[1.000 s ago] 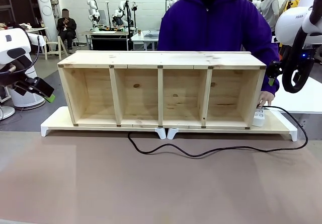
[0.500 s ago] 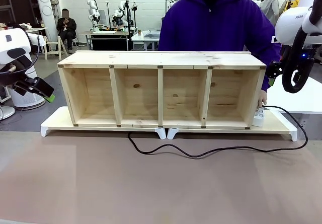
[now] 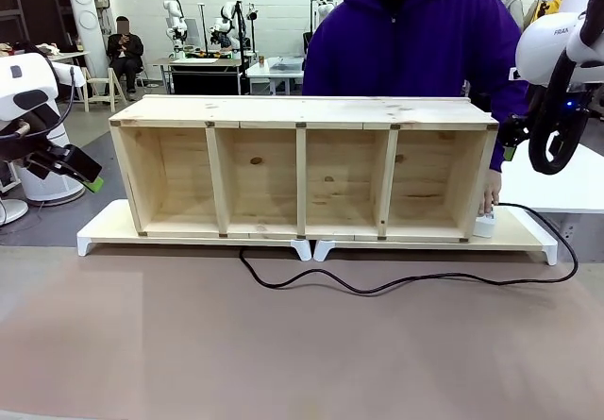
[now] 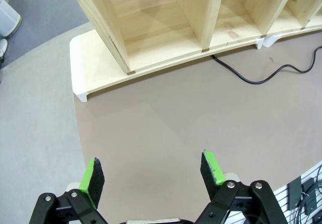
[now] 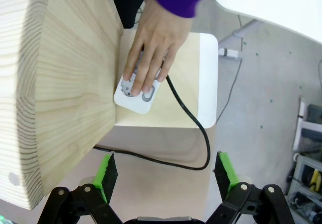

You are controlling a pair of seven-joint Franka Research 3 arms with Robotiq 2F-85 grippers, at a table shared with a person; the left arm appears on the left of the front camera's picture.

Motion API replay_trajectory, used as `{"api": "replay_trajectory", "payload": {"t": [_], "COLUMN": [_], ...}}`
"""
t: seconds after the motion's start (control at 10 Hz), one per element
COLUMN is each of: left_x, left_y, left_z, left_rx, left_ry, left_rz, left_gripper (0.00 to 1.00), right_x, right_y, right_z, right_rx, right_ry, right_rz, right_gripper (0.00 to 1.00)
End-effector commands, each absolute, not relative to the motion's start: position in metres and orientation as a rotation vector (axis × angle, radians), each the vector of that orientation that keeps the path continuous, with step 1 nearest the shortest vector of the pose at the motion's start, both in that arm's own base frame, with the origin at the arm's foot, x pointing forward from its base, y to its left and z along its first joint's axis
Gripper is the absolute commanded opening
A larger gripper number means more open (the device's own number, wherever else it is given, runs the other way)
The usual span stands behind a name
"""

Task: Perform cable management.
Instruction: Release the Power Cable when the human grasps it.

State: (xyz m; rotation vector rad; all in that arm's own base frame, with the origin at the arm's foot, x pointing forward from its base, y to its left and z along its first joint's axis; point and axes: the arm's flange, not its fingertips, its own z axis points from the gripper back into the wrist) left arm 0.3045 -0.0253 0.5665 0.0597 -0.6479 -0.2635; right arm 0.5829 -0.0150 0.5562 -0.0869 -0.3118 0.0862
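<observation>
The thin black cable comes out from under the wooden shelf, loops across the brown table and curves back up to a white power strip at the shelf's right end. A person's hand rests on that strip. My left gripper hangs open off the table's left side, far from the cable. My right gripper hovers open above the shelf's right end. In the right wrist view the gripper looks down on the hand, the strip and the cable.
The shelf stands on two low white-edged wooden risers that meet at the middle. A white table sits at the right behind my right arm. The person in a purple hoodie stands close behind the shelf.
The person has straightened up, and the hand rests on the white power strip on the riser. Neither arm has moved.
</observation>
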Motion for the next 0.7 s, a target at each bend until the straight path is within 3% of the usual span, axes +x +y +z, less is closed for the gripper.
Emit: {"api": "replay_trajectory", "payload": {"t": [0.0, 0.6], "left_x": [0.3048, 0.3048], "left_y": [-0.0249, -0.0249], "left_z": [0.5661, 0.5661], "left_rx": [0.055, 0.055], "left_ry": [-0.647, -0.647], "left_rz": [-0.253, -0.253], "left_gripper": [1.00, 1.00], "right_x": [0.5831, 0.5831], "right_y": [-0.0094, -0.0094], "right_z": [0.5560, 0.5560], "right_rx": [-0.083, -0.083], "right_ry": [-0.312, -0.312], "right_rz": [0.093, 0.093], "right_gripper": [1.00, 1.00]}}
